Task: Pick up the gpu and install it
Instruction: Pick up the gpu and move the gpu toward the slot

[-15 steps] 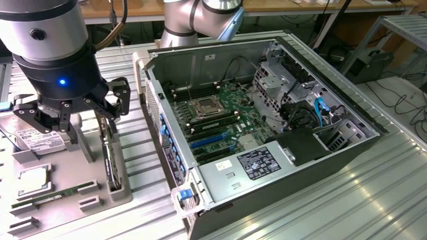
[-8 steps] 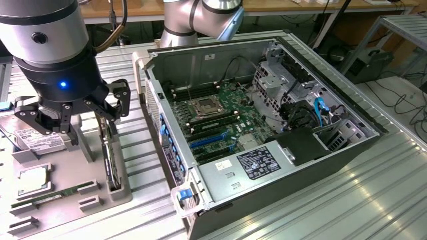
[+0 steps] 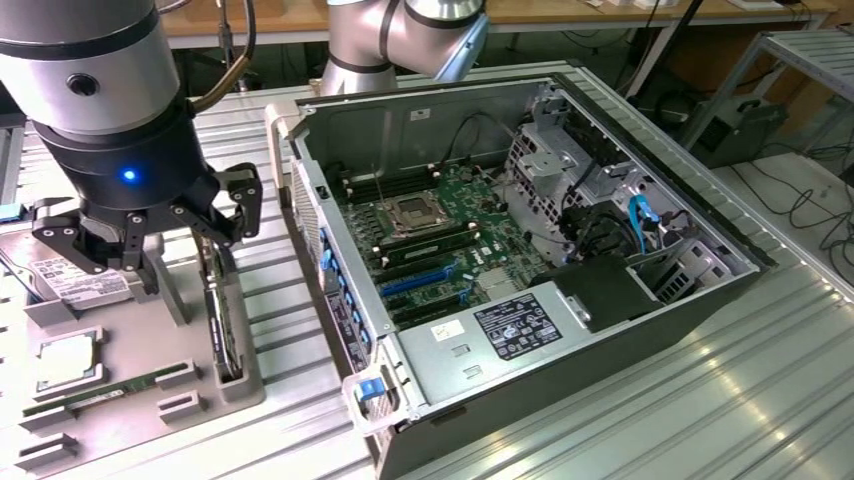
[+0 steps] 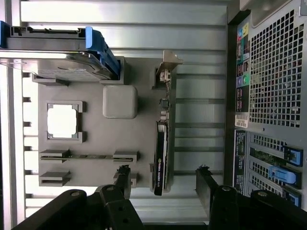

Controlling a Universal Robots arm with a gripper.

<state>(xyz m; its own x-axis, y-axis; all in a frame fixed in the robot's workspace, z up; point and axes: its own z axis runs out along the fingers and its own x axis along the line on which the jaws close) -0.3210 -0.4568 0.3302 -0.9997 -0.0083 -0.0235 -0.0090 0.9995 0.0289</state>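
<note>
Hovering over the grey tray (image 3: pixel 147 350) in the left of the exterior view, the tool (image 3: pixel 158 235) stands wide open and holds nothing. In the wrist view we see its two fingers (image 4: pixel 122 179) spread to either side of the gpu (image 4: pixel 162 143), with one end of the card between them and no contact visible.

The gpu stands on its long edge in a slot along the tray edge nearest the computer case (image 3: pixel 400 130). Its silver bracket is at the end away from the fingers.

Room: we note a narrow strip of ribbed metal surface (image 3: pixel 274 310) between tray and case. The case side is off, with the motherboard (image 3: pixel 447 235) and its blue slots (image 3: pixel 414 282) exposed.

Also on the tray, apart from the gpu:
- hard drive (image 3: pixel 60 280)
- processor (image 3: pixel 64 362)
- memory stick (image 3: pixel 107 393)

The power supply (image 3: pixel 514 325) fills the case's near corner, just beside the slots.
</note>
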